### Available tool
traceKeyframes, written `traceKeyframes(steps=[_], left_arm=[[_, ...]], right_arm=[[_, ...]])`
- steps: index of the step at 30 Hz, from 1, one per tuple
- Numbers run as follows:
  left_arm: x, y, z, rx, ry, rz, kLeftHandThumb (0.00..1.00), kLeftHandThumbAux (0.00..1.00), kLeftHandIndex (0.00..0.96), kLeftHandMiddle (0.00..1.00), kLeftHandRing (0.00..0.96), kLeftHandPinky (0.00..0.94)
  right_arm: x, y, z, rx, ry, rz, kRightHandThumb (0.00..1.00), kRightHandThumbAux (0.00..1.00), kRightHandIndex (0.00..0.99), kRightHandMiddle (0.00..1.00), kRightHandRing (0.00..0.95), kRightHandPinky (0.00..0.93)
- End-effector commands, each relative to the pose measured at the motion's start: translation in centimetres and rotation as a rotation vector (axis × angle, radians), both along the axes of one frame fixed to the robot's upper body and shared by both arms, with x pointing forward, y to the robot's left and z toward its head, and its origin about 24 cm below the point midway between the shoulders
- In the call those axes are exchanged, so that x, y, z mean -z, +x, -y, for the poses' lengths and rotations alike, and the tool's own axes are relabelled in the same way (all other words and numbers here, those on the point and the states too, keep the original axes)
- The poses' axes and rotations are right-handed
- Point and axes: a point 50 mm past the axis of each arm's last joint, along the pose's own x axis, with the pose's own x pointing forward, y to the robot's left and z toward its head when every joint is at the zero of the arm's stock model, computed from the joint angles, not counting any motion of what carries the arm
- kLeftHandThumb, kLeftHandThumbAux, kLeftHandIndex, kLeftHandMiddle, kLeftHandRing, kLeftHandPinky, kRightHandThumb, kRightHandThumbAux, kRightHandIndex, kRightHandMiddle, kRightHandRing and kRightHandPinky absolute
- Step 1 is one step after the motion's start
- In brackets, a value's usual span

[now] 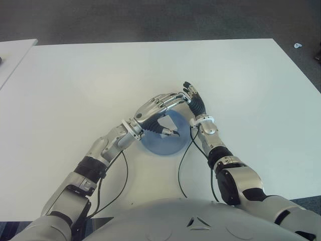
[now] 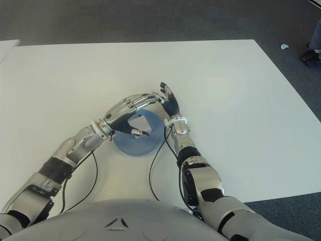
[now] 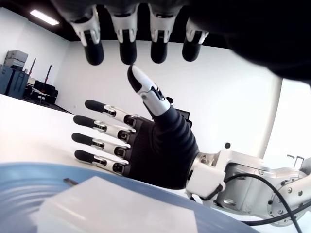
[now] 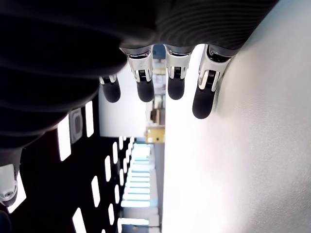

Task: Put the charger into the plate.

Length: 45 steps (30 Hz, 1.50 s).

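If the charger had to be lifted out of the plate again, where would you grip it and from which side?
I would pinch the white charger across its two long flat sides, coming straight down from above. It seems to lie flat inside the blue plate, so the raised rim likely blocks a sideways approach. The left hand hovers open just over it; the right hand shows open beside the plate's right edge.

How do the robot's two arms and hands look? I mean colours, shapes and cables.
Both arms have silver metal segments with black joints and rounded shells. The left hand has silver fingers with black pads; the right hand has a ribbed black palm cover and silver-and-black fingers above a white wrist collar. A thin black cable hangs loose along each forearm.
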Motion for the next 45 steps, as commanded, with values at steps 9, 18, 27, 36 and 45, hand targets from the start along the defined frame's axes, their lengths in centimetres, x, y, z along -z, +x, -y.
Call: traceKeyframes(steps=[9,18,27,36,45], left_arm=[[-1.9,4.1,-6.7,-0.203,-0.571,-0.402,0.202,0.371,0.0,0.0,0.0,0.0],[0.1,5.4,-13.0,-0.364,-1.125,-0.574,0.057,0.578,0.0,0.001,0.0,0.0],[1.0,5.4,-13.9,-0.364,-1.182,-0.597,0.002,0.586,0.0,0.0,0.0,0.005],[2.0,5.6,-14.2,-0.352,-1.239,-0.654,0.0,0.603,0.012,0.024,0.0,0.035],[3.1,5.6,-13.8,-0.412,-1.247,-0.675,0.0,0.613,0.002,0.026,0.003,0.023]], right_arm=[[3.2,-2.1,0.7,-0.003,-0.005,-0.171,0.045,0.393,0.0,0.0,0.0,0.0],[3.1,-2.0,1.3,0.052,0.037,-0.17,0.001,0.36,0.0,0.0,0.0,0.0],[3.1,-2.1,2.2,0.141,0.014,-0.143,0.015,0.431,0.0,0.0,0.0,0.0],[3.3,-2.2,2.8,0.173,0.008,-0.15,0.043,0.492,0.0,0.0,0.0,0.0],[3.3,-2.2,3.3,0.195,0.03,-0.156,0.035,0.523,0.0,0.0,0.0,0.0]])
